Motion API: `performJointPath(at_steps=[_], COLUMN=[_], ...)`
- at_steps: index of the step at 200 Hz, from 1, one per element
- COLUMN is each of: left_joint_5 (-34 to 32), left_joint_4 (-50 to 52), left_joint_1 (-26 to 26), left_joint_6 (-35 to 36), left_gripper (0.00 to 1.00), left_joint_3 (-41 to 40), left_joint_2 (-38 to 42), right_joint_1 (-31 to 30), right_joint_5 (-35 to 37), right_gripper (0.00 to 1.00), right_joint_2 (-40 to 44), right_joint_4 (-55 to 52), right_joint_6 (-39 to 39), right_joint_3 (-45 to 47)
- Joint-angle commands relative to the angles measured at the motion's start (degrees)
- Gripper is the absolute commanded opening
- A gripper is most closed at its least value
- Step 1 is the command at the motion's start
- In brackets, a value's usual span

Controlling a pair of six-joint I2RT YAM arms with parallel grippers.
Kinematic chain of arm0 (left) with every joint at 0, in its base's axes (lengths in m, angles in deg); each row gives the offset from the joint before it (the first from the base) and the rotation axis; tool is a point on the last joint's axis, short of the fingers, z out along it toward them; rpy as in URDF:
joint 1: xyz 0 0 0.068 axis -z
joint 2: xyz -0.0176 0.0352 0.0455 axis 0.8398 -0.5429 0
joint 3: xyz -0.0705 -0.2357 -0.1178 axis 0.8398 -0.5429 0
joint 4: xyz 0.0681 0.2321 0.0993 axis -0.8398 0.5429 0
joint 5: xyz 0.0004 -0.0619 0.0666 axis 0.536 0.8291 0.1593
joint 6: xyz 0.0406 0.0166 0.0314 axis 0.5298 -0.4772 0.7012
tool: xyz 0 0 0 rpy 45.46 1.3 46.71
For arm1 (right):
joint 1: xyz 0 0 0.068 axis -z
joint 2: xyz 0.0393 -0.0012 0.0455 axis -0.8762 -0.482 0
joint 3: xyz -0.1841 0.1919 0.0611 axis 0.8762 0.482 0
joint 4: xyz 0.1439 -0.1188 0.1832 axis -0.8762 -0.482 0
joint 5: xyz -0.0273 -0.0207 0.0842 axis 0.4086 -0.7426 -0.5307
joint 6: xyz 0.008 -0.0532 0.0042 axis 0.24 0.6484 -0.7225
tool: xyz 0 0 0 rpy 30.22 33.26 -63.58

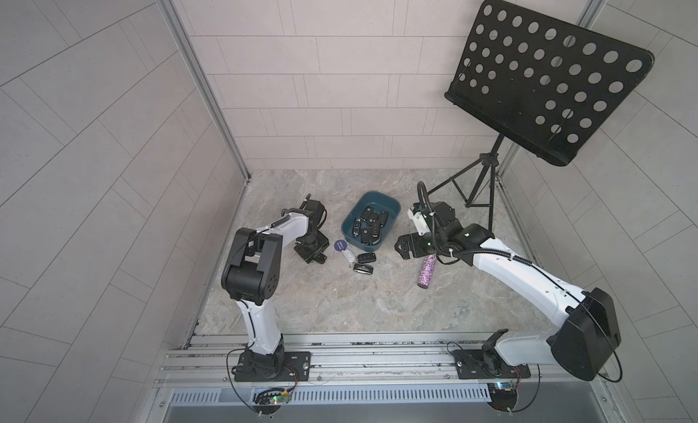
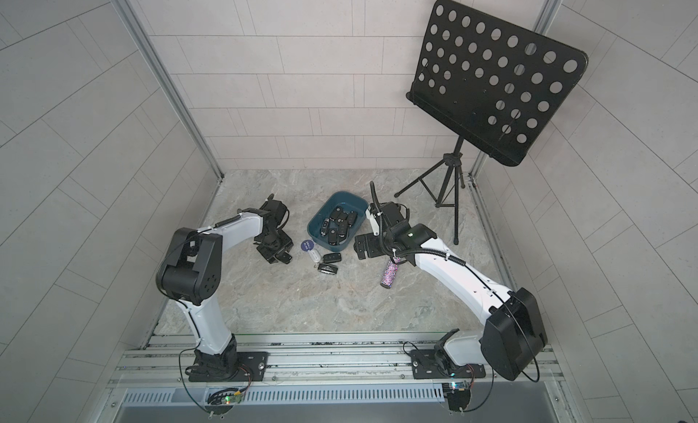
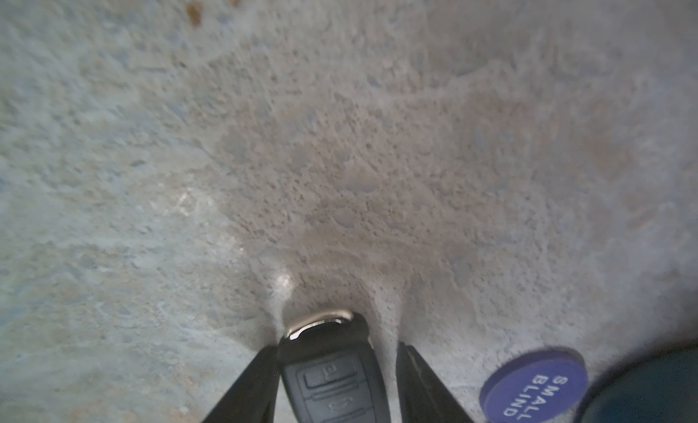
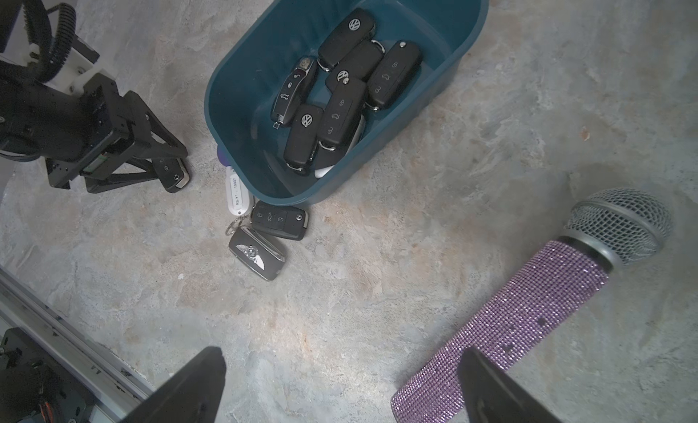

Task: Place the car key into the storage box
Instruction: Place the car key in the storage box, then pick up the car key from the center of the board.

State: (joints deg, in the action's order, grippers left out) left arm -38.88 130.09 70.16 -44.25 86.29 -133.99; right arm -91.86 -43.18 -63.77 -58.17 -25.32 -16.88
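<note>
Barely touching: left claw astride the car key on the desk

The left claw [image 3: 336,347] stands astride a black car key [image 3: 332,375] lying flat on the stone-patterned desk [image 3: 340,138]. One finger [image 3: 255,387] rests against the key's side and a sliver of desk shows at the other, so the claw is not clenched. The key lies outside the dark teal storage box [image 4: 234,100], near its corner, with a purple "SMALL BLIND" poker chip [image 3: 534,387] between them. The box holds several black key fobs [image 4: 340,111]. The right claw [image 4: 342,351] hangs released, jaws wide, above the desk beside a purple rhinestone microphone [image 4: 528,315].
</note>
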Motion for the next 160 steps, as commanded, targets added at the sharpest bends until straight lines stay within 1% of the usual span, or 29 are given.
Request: performJointPath(at_steps=[1, 27, 38, 51, 63, 84, 89, 160], left_joint_5=[-1.7, -1.28, -1.13, -1.14, -1.3, -1.4, -1.31, 0.07], left_joint_4=[-0.34, -1.03, -1.04, -1.06, -1.14, -1.3, -1.34, 1.3], left_joint_1=[0.38, 0.34, 0.38, 0.38, 0.38, 0.33, 0.37, 0.32], left_joint_6=[0.26, 0.09, 0.09, 0.18, 0.35, 0.53, 0.64, 4.74], left_gripper=[0.53, 0.48, 0.44, 0.42, 0.36, 0.35, 0.33, 0.32], left_joint_3=[-0.59, -1.59, -1.72, -1.76, -1.57, -1.15, -1.02, 4.3], left_joint_2=[-1.5, -1.77, -1.86, -1.82, -1.68, -1.24, -1.08, 3.12], right_joint_1=[0.27, 0.34, 0.3, 0.35, 0.3, 0.33, 0.31, 0.62], right_joint_5=[1.53, 1.6, 1.55, 1.55, 1.53, 1.25, 1.2, 0.9], right_gripper=[1.0, 1.0, 1.0, 1.0, 1.0, 1.0, 1.0, 1.0], right_joint_2=[1.34, 1.14, 1.03, 0.86, 0.61, 0.25, 0.09, -0.46], right_joint_4=[-0.8, -0.78, -0.8, -0.8, -0.8, -1.06, -1.06, -1.15], right_joint_6=[-0.75, -0.77, -0.77, -0.77, -0.77, -0.67, -0.62, -0.37], right_joint_3=[0.11, -0.04, -0.24, -0.39, -0.67, -1.14, -1.22, -1.73])
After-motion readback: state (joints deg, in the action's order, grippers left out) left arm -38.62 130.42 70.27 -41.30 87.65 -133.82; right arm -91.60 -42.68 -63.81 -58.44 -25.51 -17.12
